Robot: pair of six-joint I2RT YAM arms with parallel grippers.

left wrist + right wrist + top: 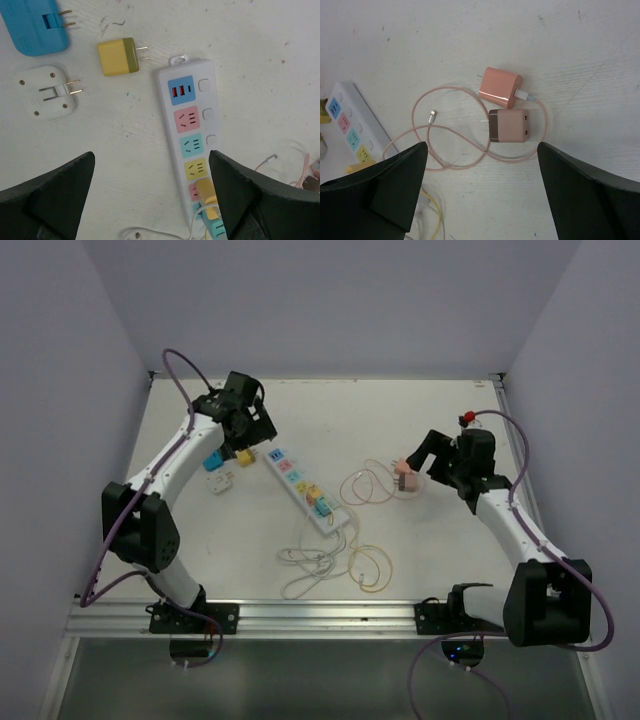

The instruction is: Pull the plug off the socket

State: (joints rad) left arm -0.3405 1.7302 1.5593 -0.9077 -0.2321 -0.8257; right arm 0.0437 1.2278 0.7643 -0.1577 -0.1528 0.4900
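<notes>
We find the socket point(300, 488) lying slantwise in the middle of the bench point(400, 410), its far end towards the left arm and its white cord point(305, 558) looped on the near side. Its far faces are bare, but a yellow plug point(205, 192) and a teal plug point(322, 507) sit in the near faces, so we judge the job unfinished.

The left tool point(151, 155) hangs over the strip with its fingers wide apart and nothing between them. The right tool point(482, 145), equally spread and empty, hovers well to the right above two pink chargers point(501, 87).

For the next pull we would bring the left tool nearer along the strip until the yellow plug lies squarely between the fingers. We would close on its body, not on any cord, and draw straight up. The strip looks light and may lift too, so the right tool could first press on a bare face. Three loose plugs point(118, 56) lie to the left, out of the way.
</notes>
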